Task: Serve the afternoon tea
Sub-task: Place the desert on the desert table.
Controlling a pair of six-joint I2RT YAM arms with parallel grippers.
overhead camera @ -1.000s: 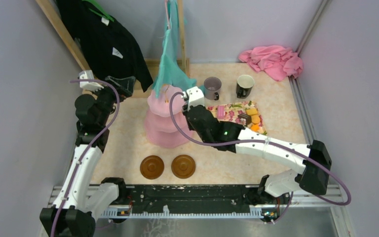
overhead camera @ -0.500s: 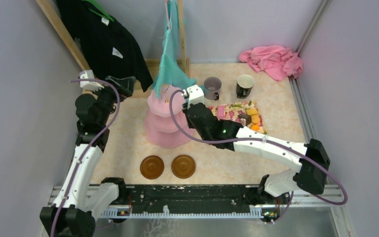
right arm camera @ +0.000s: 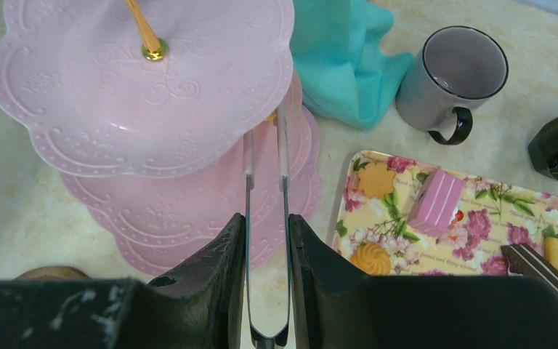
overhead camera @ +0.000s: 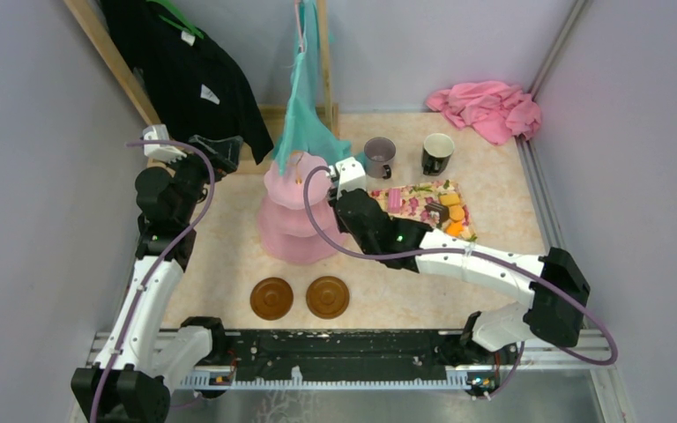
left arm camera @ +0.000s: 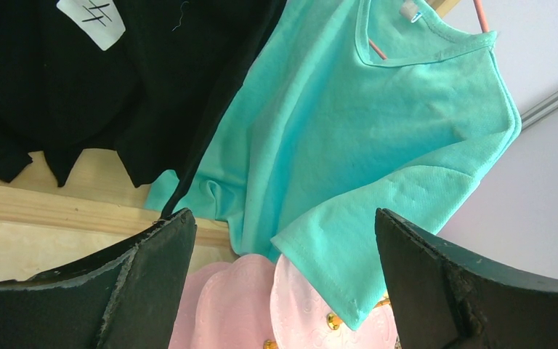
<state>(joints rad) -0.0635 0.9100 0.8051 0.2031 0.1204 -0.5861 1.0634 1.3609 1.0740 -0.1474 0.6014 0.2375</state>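
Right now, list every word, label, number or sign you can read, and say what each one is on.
White tag on the black shirt: a pen scrawl like "#", not a clear word.
Grey mug, flowered tray, pink stand: no writing visible.

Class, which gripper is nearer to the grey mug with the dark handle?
Right. The right gripper, shut on metal tongs, hangs just left of the grey mug, beside the pink three-tier stand. The open left gripper is far left, by the black garment.
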